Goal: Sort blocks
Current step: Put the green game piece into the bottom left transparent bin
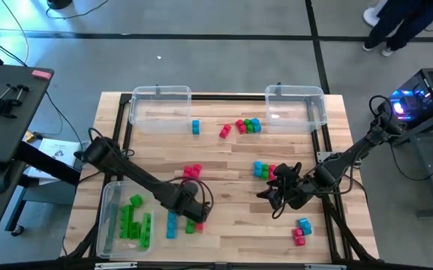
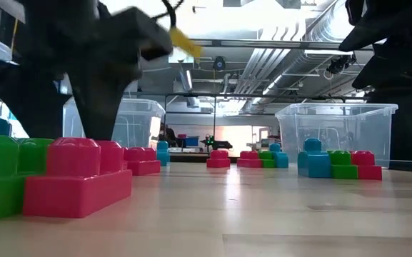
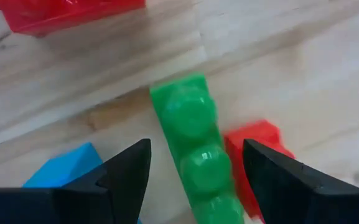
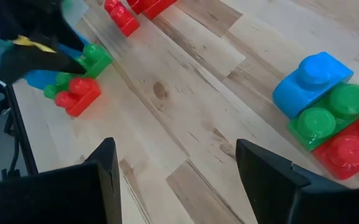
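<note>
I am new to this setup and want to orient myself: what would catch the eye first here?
Probably the left gripper, open over a green bar block near the table's front. Beside it, a clear bin at the front left holds only green blocks. The right gripper hovers open, right of centre.

Wooden table, light planks, dark frame along its edges. Three clear plastic bins on it: one at far left corner, one at far right corner, a third at near left edge. Grey floor around table. Black stand with clamp at left, pink object on its corner. Person's legs at top right. Lit computer case at right
</note>
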### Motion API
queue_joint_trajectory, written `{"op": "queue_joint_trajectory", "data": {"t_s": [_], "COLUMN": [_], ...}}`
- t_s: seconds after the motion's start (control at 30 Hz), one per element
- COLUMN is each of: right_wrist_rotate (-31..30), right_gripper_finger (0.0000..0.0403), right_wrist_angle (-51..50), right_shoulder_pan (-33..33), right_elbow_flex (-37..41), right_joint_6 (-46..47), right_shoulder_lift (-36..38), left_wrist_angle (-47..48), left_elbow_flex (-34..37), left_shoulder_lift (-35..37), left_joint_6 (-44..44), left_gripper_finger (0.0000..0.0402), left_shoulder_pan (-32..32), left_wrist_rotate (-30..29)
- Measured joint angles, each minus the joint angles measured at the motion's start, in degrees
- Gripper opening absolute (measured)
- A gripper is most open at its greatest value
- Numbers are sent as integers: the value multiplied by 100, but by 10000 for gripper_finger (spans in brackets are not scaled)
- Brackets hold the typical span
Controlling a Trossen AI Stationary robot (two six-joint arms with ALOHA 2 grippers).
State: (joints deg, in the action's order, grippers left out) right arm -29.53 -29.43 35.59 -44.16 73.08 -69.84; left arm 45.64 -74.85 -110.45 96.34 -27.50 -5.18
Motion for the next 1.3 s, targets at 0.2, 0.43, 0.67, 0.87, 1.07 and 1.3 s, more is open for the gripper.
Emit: {"op": "queue_joint_trajectory", "data": {"t_s": [0.2,0.43,0.67,0.87,1.07,1.3], "right_wrist_rotate": [-49,-49,-227,-378,-381,-445], "right_gripper_finger": [199,199,199,199,199,199], "right_wrist_angle": [8,9,-11,-46,-73,-81], "right_shoulder_pan": [0,0,0,0,1,1], "right_elbow_flex": [0,2,2,2,2,2], "right_joint_6": [-3,6,-4,-5,13,39], "right_shoulder_lift": [0,0,0,0,0,0], "left_wrist_angle": [-13,-65,-17,-5,-62,-78], "left_elbow_flex": [4,-8,-9,0,13,9], "left_shoulder_lift": [-172,-376,-394,-363,0,1171], "left_joint_6": [-300,-747,-912,-1336,-2059,-2814], "left_gripper_finger": [239,239,214,103,94,94], "left_shoulder_pan": [270,390,288,380,602,1030], "left_wrist_rotate": [20,382,425,703,768,34]}}
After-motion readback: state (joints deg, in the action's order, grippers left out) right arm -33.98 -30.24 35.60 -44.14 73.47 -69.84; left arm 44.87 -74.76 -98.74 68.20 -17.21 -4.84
